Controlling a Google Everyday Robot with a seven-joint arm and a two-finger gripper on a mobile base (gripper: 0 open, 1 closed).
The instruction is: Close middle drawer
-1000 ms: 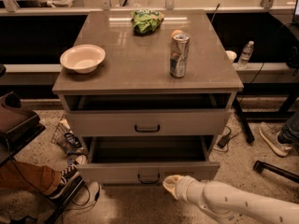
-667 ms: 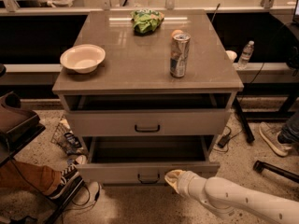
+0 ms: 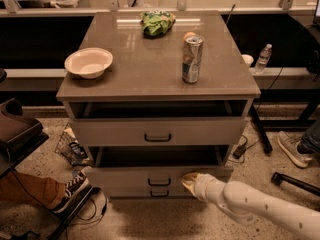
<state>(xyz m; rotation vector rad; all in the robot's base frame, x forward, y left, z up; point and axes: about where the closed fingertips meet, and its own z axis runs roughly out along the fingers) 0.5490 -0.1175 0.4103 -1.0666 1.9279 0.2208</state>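
Observation:
The middle drawer [image 3: 130, 177] of the grey cabinet stands pulled out a short way, its shallow pale-grey front carrying a small dark bracket handle [image 3: 159, 182]. Its inside is in shadow. My gripper [image 3: 189, 181], at the end of the white arm coming in from the lower right, is at the right part of that drawer's front, just right of the handle and against the panel.
The top drawer [image 3: 157, 131] is also pulled out, above the middle one. On the cabinet top stand a bowl [image 3: 88, 62], a can [image 3: 192, 59] and a green bag [image 3: 156, 22]. A person's shoe [image 3: 70, 192] and a chair are at the left, another shoe [image 3: 292, 149] at the right.
My gripper has moved up and inward against the middle drawer's front. The drawer front has slid a little way back into the cabinet.

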